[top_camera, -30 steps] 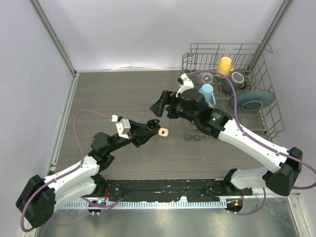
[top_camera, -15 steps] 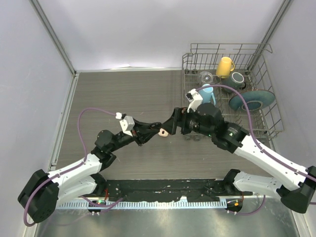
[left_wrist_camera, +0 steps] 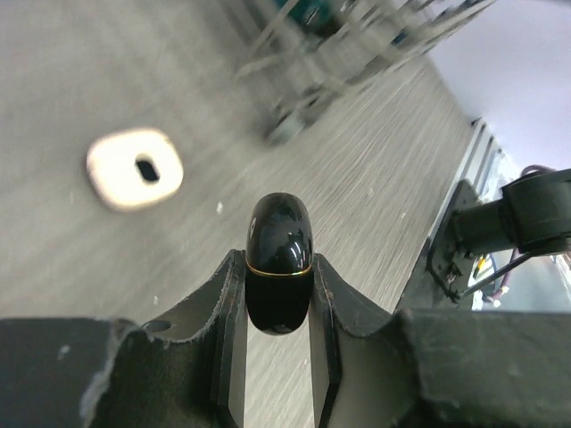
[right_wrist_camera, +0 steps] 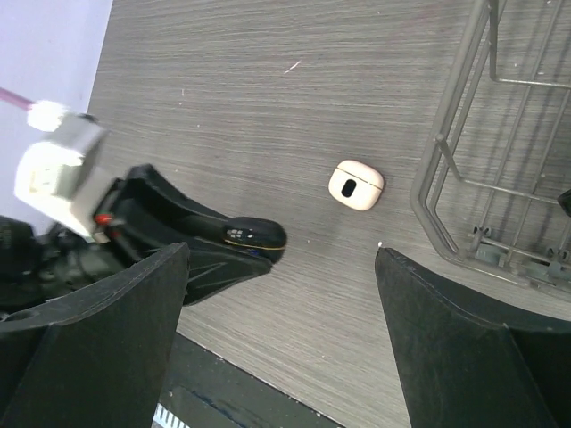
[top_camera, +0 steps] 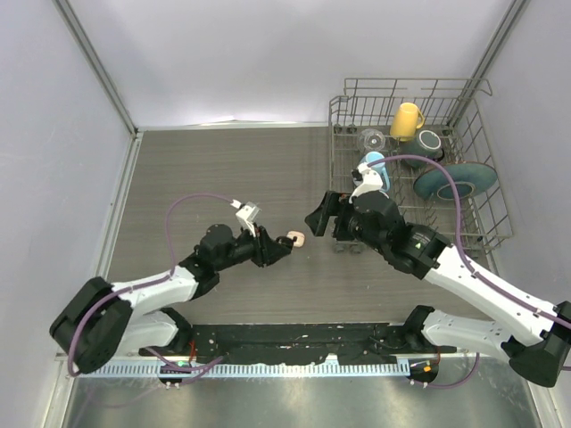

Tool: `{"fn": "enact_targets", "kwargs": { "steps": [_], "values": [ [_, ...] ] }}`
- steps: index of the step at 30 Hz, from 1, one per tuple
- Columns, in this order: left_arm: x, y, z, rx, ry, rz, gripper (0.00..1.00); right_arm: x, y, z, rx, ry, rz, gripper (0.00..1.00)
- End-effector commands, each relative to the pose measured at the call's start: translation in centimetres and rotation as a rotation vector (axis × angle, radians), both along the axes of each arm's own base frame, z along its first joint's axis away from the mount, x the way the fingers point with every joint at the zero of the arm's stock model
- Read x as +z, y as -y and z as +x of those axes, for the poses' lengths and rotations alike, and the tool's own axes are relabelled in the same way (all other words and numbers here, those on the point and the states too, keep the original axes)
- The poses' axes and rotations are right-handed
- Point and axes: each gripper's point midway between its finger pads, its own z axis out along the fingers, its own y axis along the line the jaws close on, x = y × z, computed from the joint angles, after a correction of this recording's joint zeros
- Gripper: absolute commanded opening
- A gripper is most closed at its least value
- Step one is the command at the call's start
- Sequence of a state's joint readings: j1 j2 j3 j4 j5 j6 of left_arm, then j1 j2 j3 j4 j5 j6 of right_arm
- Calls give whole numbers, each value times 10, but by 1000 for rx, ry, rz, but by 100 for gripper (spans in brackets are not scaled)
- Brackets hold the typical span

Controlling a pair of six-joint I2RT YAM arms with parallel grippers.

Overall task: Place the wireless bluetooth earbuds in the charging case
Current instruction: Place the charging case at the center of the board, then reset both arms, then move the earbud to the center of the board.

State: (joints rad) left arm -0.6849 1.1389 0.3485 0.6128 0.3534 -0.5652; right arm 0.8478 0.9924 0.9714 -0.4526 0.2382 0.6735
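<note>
At mid-table, the left gripper (left_wrist_camera: 277,260) pinches the black charging case (left_wrist_camera: 278,230) between its jaws. Just beyond, a cream-white case (top_camera: 296,239) lies flat on the table (top_camera: 223,169). The right gripper (top_camera: 319,218) hovers nearby, jaws spread and empty. A dish rack (top_camera: 486,178) stands behind.

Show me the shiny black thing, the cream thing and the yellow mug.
shiny black thing (left_wrist_camera: 278,234): left wrist view, its rounded top.
cream thing (right_wrist_camera: 368,182): right wrist view, beside its slot.
yellow mug (top_camera: 408,119): top view, its side.
</note>
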Motion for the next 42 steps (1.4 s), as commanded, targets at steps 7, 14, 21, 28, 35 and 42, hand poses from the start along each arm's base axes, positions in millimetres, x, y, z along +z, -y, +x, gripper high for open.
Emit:
{"fn": "enact_targets", "kwargs": {
  "steps": [7, 14, 21, 28, 35, 42],
  "values": [
    [-78, 10, -7, 63, -470, 40, 6, 1, 3, 6, -54, -3, 18, 91],
    [-102, 17, -9, 61, -600, 63, 20, 3, 5, 6, -64, 0, 25, 91],
    [-116, 5, -14, 117, -664, 143, 58, 4, 10, 6, -82, 8, 16, 91],
    [-98, -22, -12, 219, -590, 215, 100, 3, 15, 7, -94, 14, -3, 91],
    [-58, -75, 8, 463, -416, 320, 100, 0, 25, 11, -130, 24, -40, 91],
    [-16, -125, 27, 698, -264, 392, 100, 5, 37, 21, -179, 63, -80, 92]
  ]
}}
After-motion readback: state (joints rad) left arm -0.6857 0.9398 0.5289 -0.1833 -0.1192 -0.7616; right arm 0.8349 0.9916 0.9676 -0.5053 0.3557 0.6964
